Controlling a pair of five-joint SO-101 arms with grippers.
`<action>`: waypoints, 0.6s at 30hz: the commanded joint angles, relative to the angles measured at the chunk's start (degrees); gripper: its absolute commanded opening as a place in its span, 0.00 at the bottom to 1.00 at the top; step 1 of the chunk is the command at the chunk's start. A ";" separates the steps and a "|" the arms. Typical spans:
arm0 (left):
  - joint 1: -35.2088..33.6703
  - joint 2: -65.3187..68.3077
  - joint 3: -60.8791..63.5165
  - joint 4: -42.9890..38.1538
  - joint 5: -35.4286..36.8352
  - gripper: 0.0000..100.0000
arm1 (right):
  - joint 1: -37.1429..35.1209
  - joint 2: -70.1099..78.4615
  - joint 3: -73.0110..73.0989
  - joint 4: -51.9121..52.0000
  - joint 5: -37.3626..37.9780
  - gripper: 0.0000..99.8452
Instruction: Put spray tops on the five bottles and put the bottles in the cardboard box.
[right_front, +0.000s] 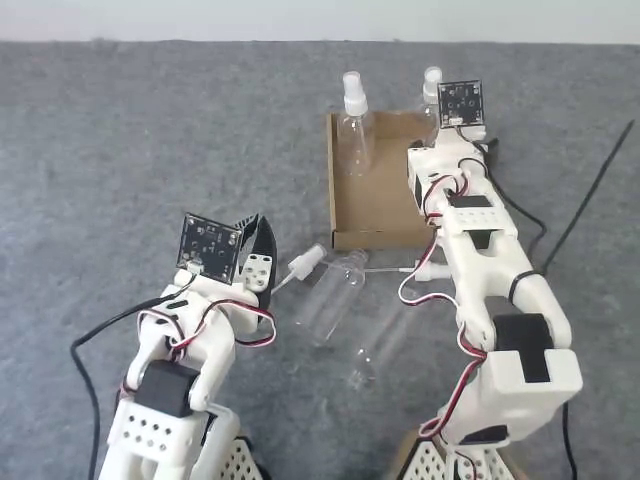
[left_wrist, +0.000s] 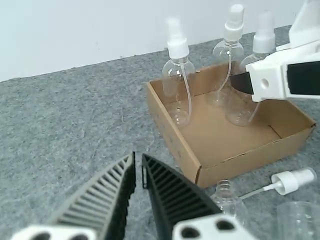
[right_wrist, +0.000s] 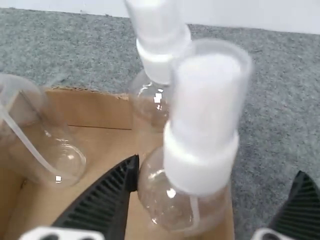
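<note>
The cardboard box (right_front: 380, 215) sits on the grey carpet, and three clear bottles with white spray tops stand in it (left_wrist: 177, 80) (left_wrist: 226, 62) (left_wrist: 248, 87). My right gripper (right_wrist: 216, 172) is open over the box's far corner, with one capped bottle (right_wrist: 197, 150) upright between its fingers (right_wrist: 107, 200); the far finger stands clear of it. Two clear bottles (right_front: 332, 292) (right_front: 385, 338) lie on the carpet in front of the box, one showing an open neck (left_wrist: 226, 192). Two loose spray tops lie beside them. My left gripper (left_wrist: 139, 167) is shut on nothing, short of the box.
The right arm (right_front: 472, 215) stretches over the box's right side and hides part of it. Black cables (right_front: 585, 205) trail on the carpet to the right. Bare carpet lies left of the box and behind it.
</note>
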 joint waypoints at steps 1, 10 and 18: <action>-0.18 0.18 -0.40 -1.49 -0.70 0.01 | 0.48 -6.46 -1.67 0.22 0.70 0.39; -0.18 0.18 -0.31 -1.49 -0.70 0.01 | 0.48 -21.14 -2.11 13.58 0.70 0.39; -0.18 0.18 -0.31 -1.49 -0.70 0.01 | -0.04 -35.47 -1.67 35.82 0.35 0.39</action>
